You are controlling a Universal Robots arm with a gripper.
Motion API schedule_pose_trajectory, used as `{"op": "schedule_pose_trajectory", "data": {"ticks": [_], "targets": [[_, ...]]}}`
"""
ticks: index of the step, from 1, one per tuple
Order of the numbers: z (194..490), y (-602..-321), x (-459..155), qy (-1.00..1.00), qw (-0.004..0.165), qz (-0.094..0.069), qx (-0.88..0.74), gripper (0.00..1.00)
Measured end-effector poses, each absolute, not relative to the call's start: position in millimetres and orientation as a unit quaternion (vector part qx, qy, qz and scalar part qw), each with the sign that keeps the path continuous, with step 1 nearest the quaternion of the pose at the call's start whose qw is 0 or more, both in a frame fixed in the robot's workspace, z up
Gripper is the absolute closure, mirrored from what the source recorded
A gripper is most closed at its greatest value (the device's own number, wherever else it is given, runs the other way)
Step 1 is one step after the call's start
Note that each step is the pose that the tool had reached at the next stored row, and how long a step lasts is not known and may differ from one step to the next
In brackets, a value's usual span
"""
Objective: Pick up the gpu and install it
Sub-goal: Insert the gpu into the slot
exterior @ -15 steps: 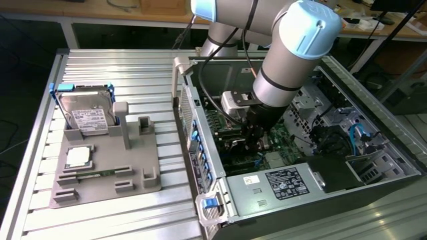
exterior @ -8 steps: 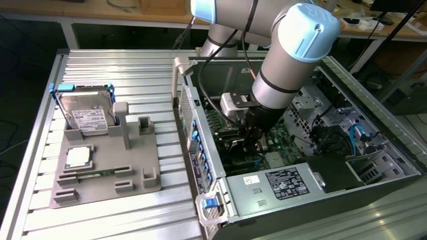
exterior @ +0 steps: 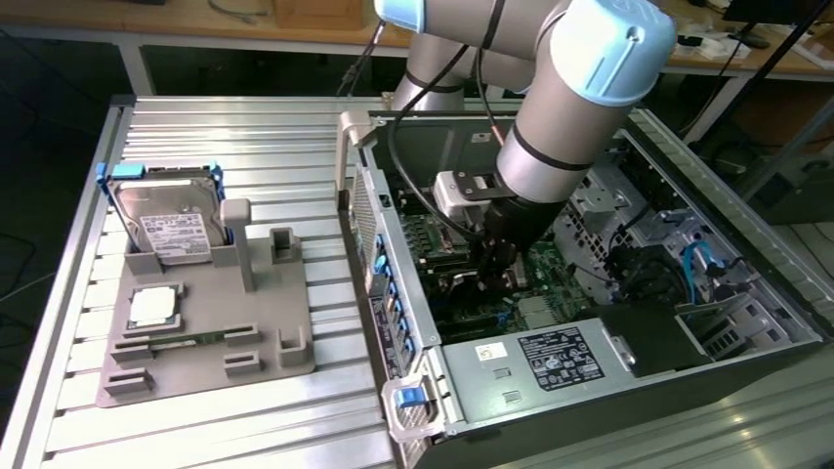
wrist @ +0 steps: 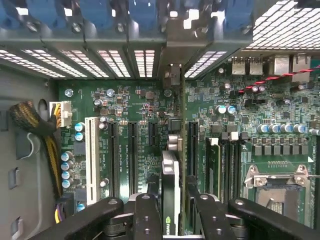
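The gpu (wrist: 170, 172) stands edge-on in a slot of the green motherboard (wrist: 135, 100) inside the open computer case (exterior: 391, 293). Its black cooler faces one side and its silver end bracket (wrist: 173, 75) reaches the case's rear slot openings. My gripper (wrist: 172, 195) straddles the card from above, its black fingers (wrist: 147, 205) on either side with narrow gaps, so it is open. In the exterior view the gripper (exterior: 502, 278) is lowered deep into the case over the motherboard, and it hides the card there.
A grey fixture tray (exterior: 261, 322) on the exterior view's left holds a silver hard drive (exterior: 163, 220), a processor chip (exterior: 154, 306) and a memory stick (exterior: 195, 339). The power supply (exterior: 561, 357) sits near the gripper. A white slot (wrist: 91, 160), cables (wrist: 35, 125) and processor socket (wrist: 277, 182) flank the card.
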State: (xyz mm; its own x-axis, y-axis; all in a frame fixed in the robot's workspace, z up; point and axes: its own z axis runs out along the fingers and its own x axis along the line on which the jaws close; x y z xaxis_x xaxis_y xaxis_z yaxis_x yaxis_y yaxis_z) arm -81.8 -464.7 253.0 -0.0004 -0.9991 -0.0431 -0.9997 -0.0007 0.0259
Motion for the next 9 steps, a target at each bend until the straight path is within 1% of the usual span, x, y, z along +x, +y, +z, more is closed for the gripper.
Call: {"op": "schedule_pose_trajectory", "data": {"ticks": [8,9], "targets": [[271.4,-464.6,-81.8,0.707,0.006,0.024,-0.707,0.67],[278.9,-464.6,-81.8,0.707,0.006,0.024,-0.707,0.67]]}}
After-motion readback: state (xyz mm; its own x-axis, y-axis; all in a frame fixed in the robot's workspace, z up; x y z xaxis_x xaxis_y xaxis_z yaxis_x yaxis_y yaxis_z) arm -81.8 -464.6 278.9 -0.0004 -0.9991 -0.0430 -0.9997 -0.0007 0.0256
